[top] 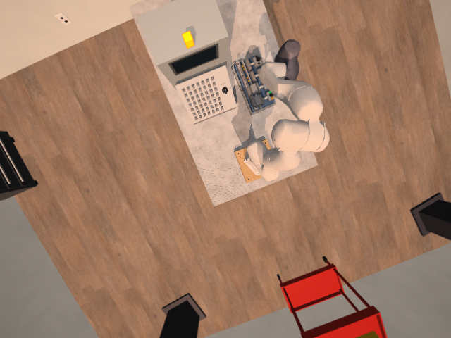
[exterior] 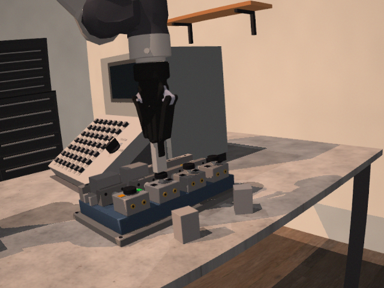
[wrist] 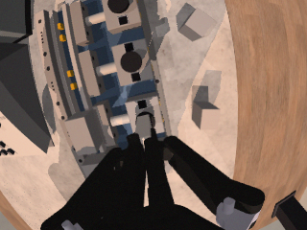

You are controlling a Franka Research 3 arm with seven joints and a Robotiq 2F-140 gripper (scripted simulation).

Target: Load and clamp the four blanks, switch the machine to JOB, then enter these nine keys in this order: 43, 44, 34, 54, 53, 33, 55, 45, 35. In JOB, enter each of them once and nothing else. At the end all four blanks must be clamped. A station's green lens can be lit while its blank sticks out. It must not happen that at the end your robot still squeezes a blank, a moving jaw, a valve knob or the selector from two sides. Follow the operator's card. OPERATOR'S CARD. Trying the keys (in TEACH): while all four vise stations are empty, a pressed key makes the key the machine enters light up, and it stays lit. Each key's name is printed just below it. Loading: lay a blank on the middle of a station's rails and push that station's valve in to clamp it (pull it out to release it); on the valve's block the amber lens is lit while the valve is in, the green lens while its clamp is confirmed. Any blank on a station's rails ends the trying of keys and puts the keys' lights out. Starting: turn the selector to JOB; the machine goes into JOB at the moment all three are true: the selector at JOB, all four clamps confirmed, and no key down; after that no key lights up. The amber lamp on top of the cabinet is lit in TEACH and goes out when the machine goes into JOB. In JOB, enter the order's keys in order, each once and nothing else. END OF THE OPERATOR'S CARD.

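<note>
My gripper [exterior: 159,167] [wrist: 145,125] is shut and empty. Its pale tips stand at or just above the black valve knob of the second station; contact is unclear. That station's blank [exterior: 134,171] [wrist: 83,134] lies on its rails, and its lenses are dark. The nearest station in the exterior view holds a blank [exterior: 104,182], with amber lens [exterior: 121,195] and green lens [exterior: 139,189] lit. The two far stations show no blank. Two loose blanks [exterior: 186,224] [exterior: 243,198] stand beside the fixture. The amber lamp [top: 188,39] is lit. No key on the panel [top: 228,103] looks lit.
The selector knob [top: 224,90] [exterior: 113,145] is on the sloped key panel. The tall cabinet [exterior: 198,102] stands behind the fixture. The other valve knobs [wrist: 130,61] [wrist: 118,5] rise beside my fingers. A wooden board [top: 240,158] lies partly under the arm.
</note>
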